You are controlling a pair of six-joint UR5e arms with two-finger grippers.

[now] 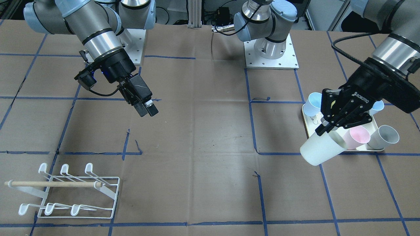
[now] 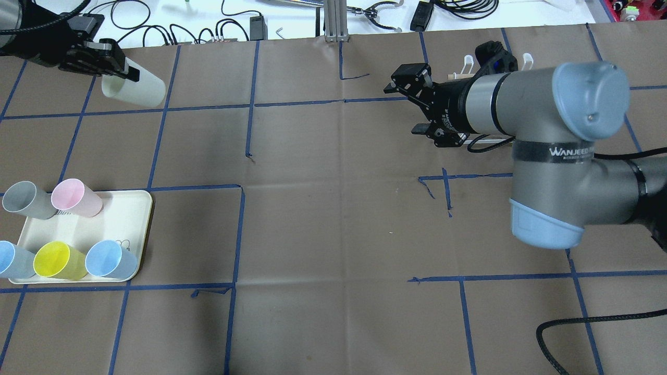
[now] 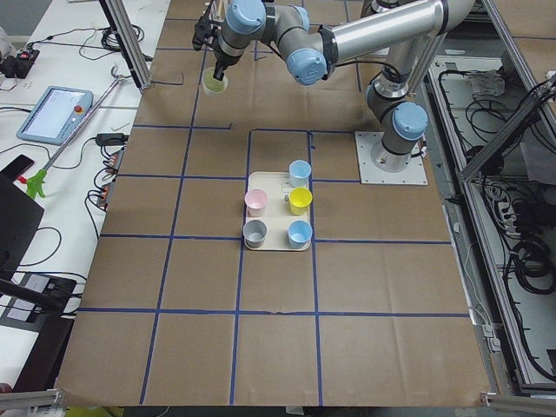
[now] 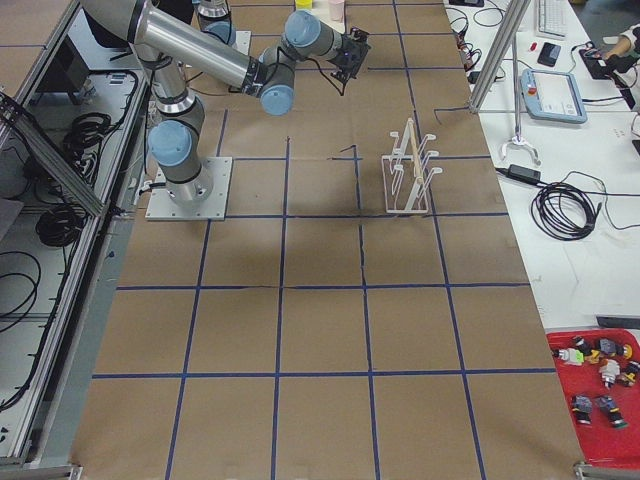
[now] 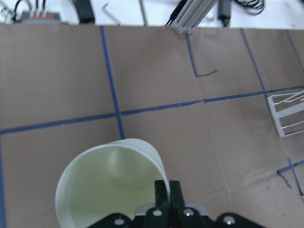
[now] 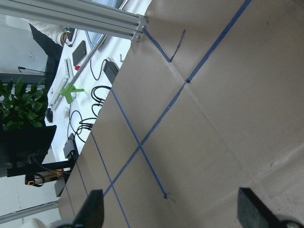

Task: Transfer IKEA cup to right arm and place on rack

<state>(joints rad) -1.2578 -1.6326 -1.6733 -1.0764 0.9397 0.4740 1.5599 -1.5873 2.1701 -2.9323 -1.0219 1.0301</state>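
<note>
My left gripper is shut on the rim of a pale cream cup and holds it tilted above the table, beyond the tray. The left wrist view shows the fingers pinching the cup's wall. In the front view the cup hangs at the tray's near corner. My right gripper is open and empty over the table's middle right; its tips stand wide apart in the right wrist view. The white wire rack with its wooden dowel stands at the far right, mostly hidden by the right arm in the overhead view.
A cream tray at the near left holds a grey cup, a pink cup, a yellow cup and two blue cups. Cables and tools lie beyond the table's far edge.
</note>
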